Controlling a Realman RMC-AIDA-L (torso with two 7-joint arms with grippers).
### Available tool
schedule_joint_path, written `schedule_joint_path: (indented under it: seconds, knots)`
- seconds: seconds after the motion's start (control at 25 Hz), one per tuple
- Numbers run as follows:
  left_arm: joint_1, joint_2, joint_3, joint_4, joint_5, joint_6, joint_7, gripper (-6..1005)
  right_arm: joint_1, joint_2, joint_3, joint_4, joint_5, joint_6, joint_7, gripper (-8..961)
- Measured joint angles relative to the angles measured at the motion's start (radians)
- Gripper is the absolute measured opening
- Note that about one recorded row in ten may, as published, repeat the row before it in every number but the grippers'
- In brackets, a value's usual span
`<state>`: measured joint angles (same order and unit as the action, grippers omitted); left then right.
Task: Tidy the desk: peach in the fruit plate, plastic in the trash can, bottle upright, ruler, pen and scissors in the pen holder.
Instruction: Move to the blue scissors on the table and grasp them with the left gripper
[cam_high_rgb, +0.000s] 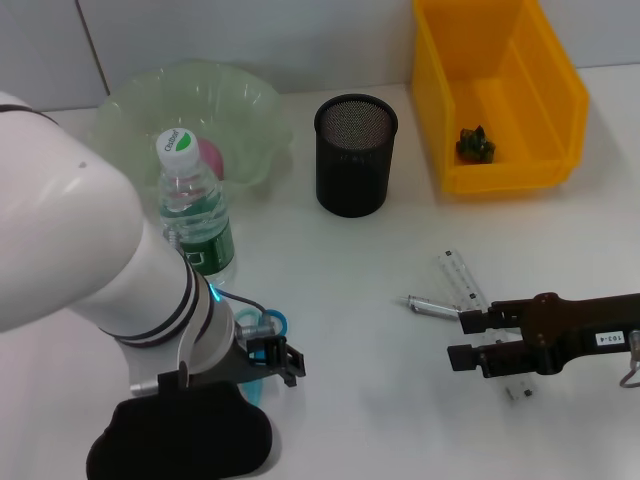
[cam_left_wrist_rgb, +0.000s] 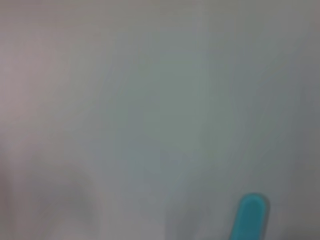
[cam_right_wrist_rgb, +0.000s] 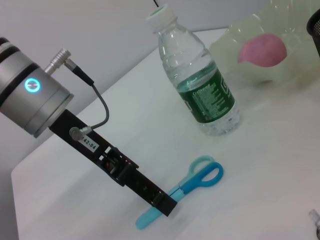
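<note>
The left gripper (cam_high_rgb: 272, 362) sits low over the blue scissors (cam_right_wrist_rgb: 187, 186) beside the upright bottle (cam_high_rgb: 195, 215); whether it grips them I cannot tell. The right gripper (cam_high_rgb: 462, 338) stands open over the pen (cam_high_rgb: 432, 306) and ruler (cam_high_rgb: 463, 279).

The worktop (cam_high_rgb: 380, 340) was white. The bottle (cam_high_rgb: 195, 215) was clear with a green label and white cap. The peach (cam_high_rgb: 210, 155) was pink in a pale green plate (cam_high_rgb: 130, 110). The scissors (cam_right_wrist_rgb: 192, 182) were blue, the pen holder (cam_high_rgb: 355, 155) black mesh, the bin (cam_high_rgb: 500, 100) yellow.
</note>
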<state>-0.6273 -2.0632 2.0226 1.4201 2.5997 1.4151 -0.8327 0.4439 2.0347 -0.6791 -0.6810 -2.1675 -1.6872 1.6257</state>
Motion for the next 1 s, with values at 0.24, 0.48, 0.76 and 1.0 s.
schedule_joint_path:
  seconds: [0.24,0.48,0.76,1.0]
  knots:
    - [-0.013,0.001,0.0,-0.012,-0.004,0.002,-0.001,799,0.004,0.0,0.001,0.0,0.0,0.0,-0.001,664]
    - [-0.04,0.002,-0.002,-0.048,-0.03,-0.001,0.014,799,0.007,0.0,0.0,0.0,0.0,0.003,-0.001,663]
    - [-0.06,0.003,-0.005,-0.075,-0.049,0.0,0.027,798,0.007,0.001,0.0,0.002,0.0,0.012,-0.002,662]
    - [-0.072,0.002,-0.001,-0.089,-0.052,-0.001,0.032,798,0.007,0.0,0.0,0.004,0.0,0.012,-0.003,661]
